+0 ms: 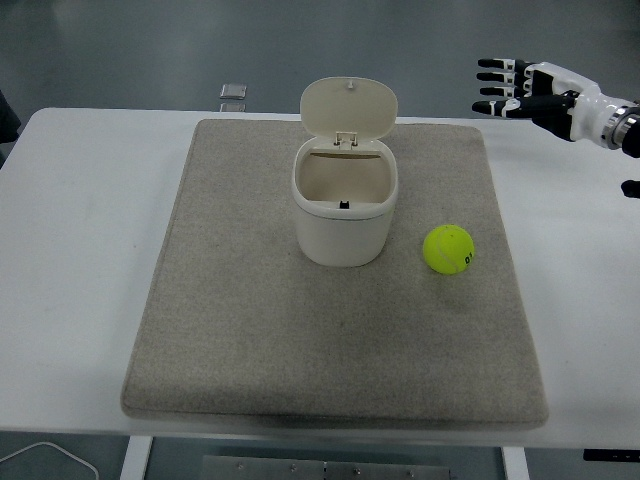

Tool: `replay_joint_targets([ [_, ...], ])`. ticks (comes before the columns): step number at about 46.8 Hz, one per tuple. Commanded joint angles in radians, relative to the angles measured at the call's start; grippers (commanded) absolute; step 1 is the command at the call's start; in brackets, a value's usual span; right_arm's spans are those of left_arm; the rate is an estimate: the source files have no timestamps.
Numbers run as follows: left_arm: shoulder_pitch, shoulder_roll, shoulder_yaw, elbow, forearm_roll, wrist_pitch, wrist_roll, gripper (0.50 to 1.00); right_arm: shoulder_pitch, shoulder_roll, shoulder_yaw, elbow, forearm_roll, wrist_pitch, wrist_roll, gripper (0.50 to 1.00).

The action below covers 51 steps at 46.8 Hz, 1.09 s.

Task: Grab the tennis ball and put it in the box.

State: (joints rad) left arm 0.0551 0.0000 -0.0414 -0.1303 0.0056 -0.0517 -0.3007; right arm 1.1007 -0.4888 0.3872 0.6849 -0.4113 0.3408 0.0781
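A yellow-green tennis ball (448, 249) lies on the grey mat (250, 320), just right of the box. The box (344, 205) is a cream bin standing on the mat's middle, its hinged lid (349, 108) tipped up at the back and its inside empty. My right hand (515, 88) hovers at the upper right, above the mat's far right corner, well behind and above the ball. Its fingers are spread flat and hold nothing. The left arm is out of view.
The white table (80, 230) carries the mat. A small grey square object (233, 92) lies beyond the table's far edge. A white cable (40, 458) shows at the bottom left.
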Motion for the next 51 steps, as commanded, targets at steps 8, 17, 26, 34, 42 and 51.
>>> replay_joint_targets([
  [8,0.000,0.000,0.000,0.000,-0.001,0.000,0.000,0.992,-0.002,-0.033,-0.011,0.010,-0.003,0.044,0.026,0.934],
  [17,0.000,0.000,0.000,0.000,0.000,0.000,0.000,0.990,-0.008,-0.145,-0.011,0.093,-0.060,0.150,0.100,0.934],
  [26,0.000,0.000,0.000,0.000,-0.001,0.001,0.000,0.992,-0.013,-0.200,-0.030,0.171,-0.205,0.144,0.189,0.932],
  [34,0.000,0.000,0.000,0.000,0.000,0.000,0.000,0.992,-0.018,-0.228,-0.123,0.220,-0.265,0.132,0.301,0.932],
  [42,0.000,0.000,0.000,0.000,0.000,0.000,0.000,0.992,-0.015,-0.249,-0.186,0.300,-0.385,0.101,0.362,0.932],
  [51,0.000,0.000,0.000,0.000,0.000,0.001,0.000,0.990,-0.021,-0.257,-0.222,0.370,-0.560,0.020,0.385,0.932],
])
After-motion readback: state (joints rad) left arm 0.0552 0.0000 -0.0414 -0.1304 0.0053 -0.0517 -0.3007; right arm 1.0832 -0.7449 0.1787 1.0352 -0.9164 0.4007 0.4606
